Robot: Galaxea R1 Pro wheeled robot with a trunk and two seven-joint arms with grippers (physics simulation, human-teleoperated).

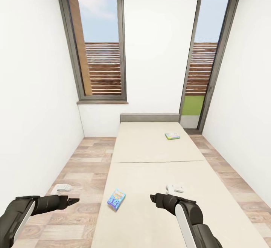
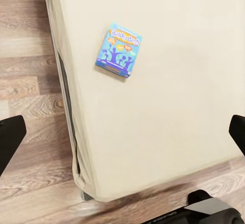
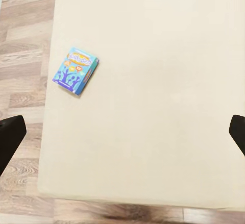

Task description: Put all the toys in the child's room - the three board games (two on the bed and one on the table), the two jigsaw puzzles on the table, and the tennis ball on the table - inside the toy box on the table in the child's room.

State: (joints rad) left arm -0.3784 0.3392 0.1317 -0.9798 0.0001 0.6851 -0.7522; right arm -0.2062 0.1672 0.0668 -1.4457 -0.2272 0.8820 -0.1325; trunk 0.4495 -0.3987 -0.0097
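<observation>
Black fingers of the left gripper [image 1: 73,201] are held over the plank floor [image 1: 81,172] beside the bed [image 1: 158,202], and in the left wrist view its fingertips [image 2: 10,140] are seen spread wide with nothing between them. The right gripper [image 1: 152,198] is held over the near half of the beige mattress; its fingertips [image 3: 10,137] are likewise spread apart and empty in the right wrist view. Between the two grippers, near the bed's left edge, the blue board game [image 1: 116,198] is seen lying flat, apart from both. Further off, on the far half of the mattress towards its right side, the green-edged board game [image 1: 172,136] is seen lying flat, well apart from either gripper. Behind it the low grey headboard [image 1: 149,117] is set against the white wall, between two tall dark-framed windows [image 1: 98,48].
</observation>
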